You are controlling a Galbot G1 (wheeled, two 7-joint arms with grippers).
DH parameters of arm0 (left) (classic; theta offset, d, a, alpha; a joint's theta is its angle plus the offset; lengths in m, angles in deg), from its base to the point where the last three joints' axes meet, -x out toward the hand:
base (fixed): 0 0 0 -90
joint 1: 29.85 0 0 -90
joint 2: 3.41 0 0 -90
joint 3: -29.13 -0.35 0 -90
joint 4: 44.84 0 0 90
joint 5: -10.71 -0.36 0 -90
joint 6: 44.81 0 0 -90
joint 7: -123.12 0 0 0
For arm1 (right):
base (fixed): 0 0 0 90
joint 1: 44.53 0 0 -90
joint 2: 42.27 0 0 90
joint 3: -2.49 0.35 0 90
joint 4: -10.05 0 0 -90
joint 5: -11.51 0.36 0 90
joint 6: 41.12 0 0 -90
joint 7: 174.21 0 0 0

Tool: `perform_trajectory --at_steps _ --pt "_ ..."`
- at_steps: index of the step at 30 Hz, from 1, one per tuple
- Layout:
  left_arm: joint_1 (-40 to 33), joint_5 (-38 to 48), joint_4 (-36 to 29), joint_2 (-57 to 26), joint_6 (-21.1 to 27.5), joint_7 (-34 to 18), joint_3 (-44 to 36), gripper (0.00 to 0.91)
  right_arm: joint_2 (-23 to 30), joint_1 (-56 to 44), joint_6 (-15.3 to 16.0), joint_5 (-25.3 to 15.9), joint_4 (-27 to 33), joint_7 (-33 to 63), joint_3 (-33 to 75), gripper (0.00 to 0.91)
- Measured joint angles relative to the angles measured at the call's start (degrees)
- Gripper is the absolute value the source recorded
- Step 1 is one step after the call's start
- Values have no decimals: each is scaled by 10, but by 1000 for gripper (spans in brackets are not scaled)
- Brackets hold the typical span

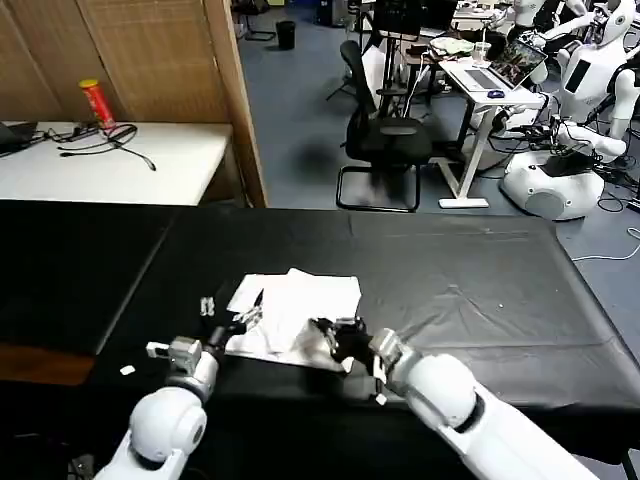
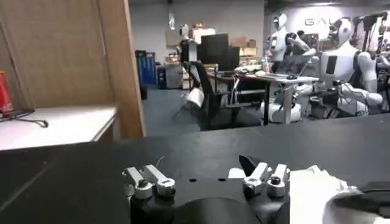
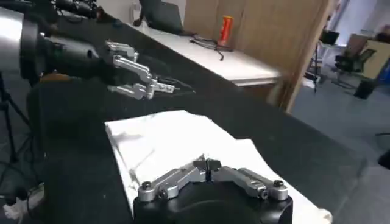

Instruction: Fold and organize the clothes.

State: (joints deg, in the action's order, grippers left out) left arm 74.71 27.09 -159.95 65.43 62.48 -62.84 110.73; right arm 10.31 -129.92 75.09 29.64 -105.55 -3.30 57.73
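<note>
The clothes are one white T-shirt (image 1: 300, 305), lying folded into a rough rectangle on the black table (image 1: 460, 290), plain side up. My left gripper (image 1: 250, 310) is open at the shirt's left edge, with its fingers spread wide and nothing between them. The left wrist view has that gripper (image 2: 198, 170) low over the table, with the shirt (image 2: 311, 189) just beside one finger. My right gripper (image 1: 325, 335) is at the shirt's near edge. In the right wrist view its tips (image 3: 207, 164) meet, shut, just above the shirt (image 3: 177, 137). The left gripper (image 3: 149, 85) hangs open at the cloth's left edge.
One small white bit lies on the table left of the shirt. Behind stand a white desk (image 1: 180, 160) with a red can (image 1: 97, 102) and cables, a wooden partition (image 1: 235, 90) and an office chair (image 1: 385, 140). The table's right half is bare.
</note>
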Motion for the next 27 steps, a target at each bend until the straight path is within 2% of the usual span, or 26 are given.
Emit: perform_trajectory --at_steps 1,2,3,6,9,15,27 --pt "-1 0 3 0 -2 0 0 878 -5 -11 2 0 -6 0 8 107" --pt "-3 1 6 0 -4 0 1 878 -10 -22 5 0 -11 1 15 332" --pt "-4 1 8 0 -6 0 1 878 -15 -35 8 1 -17 3 23 878" --pt "-8 4 17 0 -15 0 2 878 -24 -72 12 4 -28 8 48 878" --pt "-15 7 28 2 -23 2 4 878 -24 -108 21 21 -40 26 73 878" --pt "-24 35 56 8 -32 14 16 878 -18 -161 20 49 -64 51 132 878" --pt "-39 149 115 17 -29 37 35 878 46 -210 16 60 -95 64 219 878"
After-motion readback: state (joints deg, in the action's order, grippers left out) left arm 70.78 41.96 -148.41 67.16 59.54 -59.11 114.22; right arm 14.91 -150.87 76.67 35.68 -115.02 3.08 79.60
